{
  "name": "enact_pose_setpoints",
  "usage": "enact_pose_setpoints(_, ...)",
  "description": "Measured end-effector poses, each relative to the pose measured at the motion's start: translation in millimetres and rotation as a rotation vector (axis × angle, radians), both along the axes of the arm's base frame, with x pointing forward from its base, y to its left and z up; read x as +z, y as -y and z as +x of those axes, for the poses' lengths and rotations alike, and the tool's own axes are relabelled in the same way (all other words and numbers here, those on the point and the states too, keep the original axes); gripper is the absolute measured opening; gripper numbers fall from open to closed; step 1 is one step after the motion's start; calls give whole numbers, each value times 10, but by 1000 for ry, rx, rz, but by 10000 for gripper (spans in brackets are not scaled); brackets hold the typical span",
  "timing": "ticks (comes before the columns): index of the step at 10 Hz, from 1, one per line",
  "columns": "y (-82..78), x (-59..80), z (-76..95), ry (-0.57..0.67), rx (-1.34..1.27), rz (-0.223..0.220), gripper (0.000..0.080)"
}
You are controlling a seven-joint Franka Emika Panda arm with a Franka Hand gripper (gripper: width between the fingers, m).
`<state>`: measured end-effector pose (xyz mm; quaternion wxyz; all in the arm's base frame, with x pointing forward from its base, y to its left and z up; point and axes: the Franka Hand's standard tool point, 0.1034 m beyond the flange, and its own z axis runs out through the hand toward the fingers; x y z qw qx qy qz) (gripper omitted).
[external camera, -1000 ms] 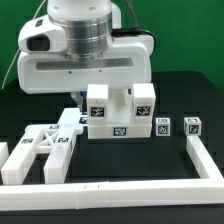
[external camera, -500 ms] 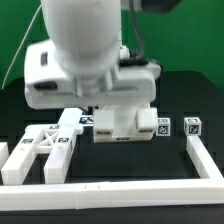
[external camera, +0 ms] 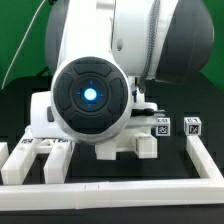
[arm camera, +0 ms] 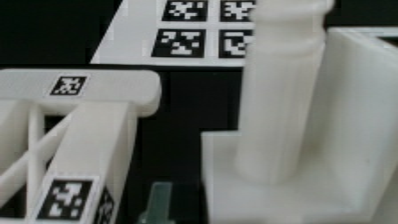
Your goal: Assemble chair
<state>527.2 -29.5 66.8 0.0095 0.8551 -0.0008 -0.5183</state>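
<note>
In the exterior view the arm's big white wrist body (external camera: pixel 95 90) fills the middle and hides my gripper and most of the chair pieces. A white chair piece (external camera: pixel 132 147) shows just under it. The cross-braced frame (external camera: pixel 28 152) lies at the exterior view's left. In the wrist view an upright white slab piece (arm camera: pixel 302 130) stands close beside the cross-braced frame (arm camera: pixel 71 115). One thin fingertip (arm camera: pixel 164 203) of my gripper (arm camera: pixel 201 208) shows in the dark gap between them, gripping the slab. The other finger is hidden.
Two small tagged cubes (external camera: pixel 160 127) (external camera: pixel 192 126) stand at the exterior view's right. Low white border rails run along the front (external camera: pixel 110 188) and the right (external camera: pixel 205 158). The marker board (arm camera: pixel 178 30) lies beyond the frame in the wrist view.
The arm has swung over and tilted toward the exterior camera, so its round wrist end now faces it and covers the stacked chair pieces that showed before.
</note>
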Motion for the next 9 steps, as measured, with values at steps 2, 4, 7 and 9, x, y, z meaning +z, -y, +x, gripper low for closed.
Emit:
enact_pose_setpoints(2,21,14,-80,-9,-18,-5,34)
enact_pose_setpoints(4,61,-37,-166,-71,-48,-44,34)
enact_pose_setpoints(7,88,-125,-276,-116,-66,-66,34)
enact_pose_setpoints(9,80,-193,-293,-103,-72,-80,34)
